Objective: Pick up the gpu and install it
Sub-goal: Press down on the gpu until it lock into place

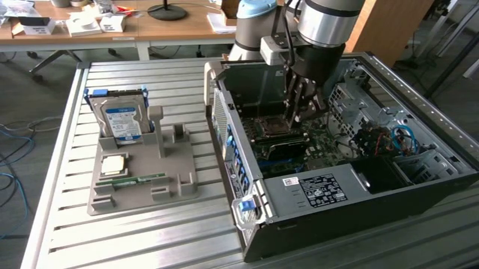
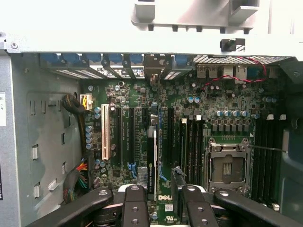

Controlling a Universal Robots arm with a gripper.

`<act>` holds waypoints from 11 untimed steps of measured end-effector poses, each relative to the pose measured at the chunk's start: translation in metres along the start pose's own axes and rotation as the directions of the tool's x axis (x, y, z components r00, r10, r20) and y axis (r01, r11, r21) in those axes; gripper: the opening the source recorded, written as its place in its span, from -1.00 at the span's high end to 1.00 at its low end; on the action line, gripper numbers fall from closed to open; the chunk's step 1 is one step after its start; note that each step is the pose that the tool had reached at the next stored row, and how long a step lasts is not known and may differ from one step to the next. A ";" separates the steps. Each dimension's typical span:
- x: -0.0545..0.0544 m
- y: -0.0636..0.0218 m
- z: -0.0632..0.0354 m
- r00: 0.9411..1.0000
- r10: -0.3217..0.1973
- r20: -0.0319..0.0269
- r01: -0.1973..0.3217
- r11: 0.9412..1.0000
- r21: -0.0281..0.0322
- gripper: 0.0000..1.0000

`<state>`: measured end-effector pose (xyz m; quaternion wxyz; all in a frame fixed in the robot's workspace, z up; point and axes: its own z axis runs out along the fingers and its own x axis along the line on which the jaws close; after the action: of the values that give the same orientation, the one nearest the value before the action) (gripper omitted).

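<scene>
Although the claw (image 2: 163, 193) hangs low inside the open computer case (image 1: 374, 193), its fingers stand apart, and no pad visibly presses on anything. Between them, closer to one finger than the other, the gpu (image 2: 151, 163) stands on edge on the motherboard (image 2: 227, 106). It is lined up with the long expansion slots and points toward the case's rear openings; whether it is fully seated I cannot tell. On the bench (image 1: 150, 244), the grey parts tray (image 1: 179, 188) carries the hard drive (image 1: 120, 120) and the memory stick (image 1: 138, 180), well apart from the case.

By my judgement, such a card is light and stiff, so weight is no trouble, but it is thin, smooth-faced and fragile. A loose pinch would likely let it slip or twist, and a squeeze at one corner could bend it. The sound hold is across its two flat faces near the free long edge, about mid-length, clear of small components and of the contact edge. Any pressing should go straight down along that edge.
</scene>
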<state>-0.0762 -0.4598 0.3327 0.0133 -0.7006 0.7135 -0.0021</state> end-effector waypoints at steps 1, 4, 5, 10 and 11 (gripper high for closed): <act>0.000 0.0000 0.0000 1.000 0.000 0.000 0.000 1.000 0.000 0.35; 0.000 0.0000 0.0000 1.000 0.000 0.000 0.000 1.000 0.000 0.60; 0.000 0.0000 0.0000 1.000 0.000 0.000 0.000 1.000 0.000 0.72; 0.000 0.0000 0.0000 1.000 0.000 0.000 0.000 1.000 0.000 0.79; 0.000 0.0000 0.0000 1.000 0.000 0.000 0.000 1.000 0.000 0.79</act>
<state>-0.0762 -0.4598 0.3327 0.0133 -0.7005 0.7135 -0.0021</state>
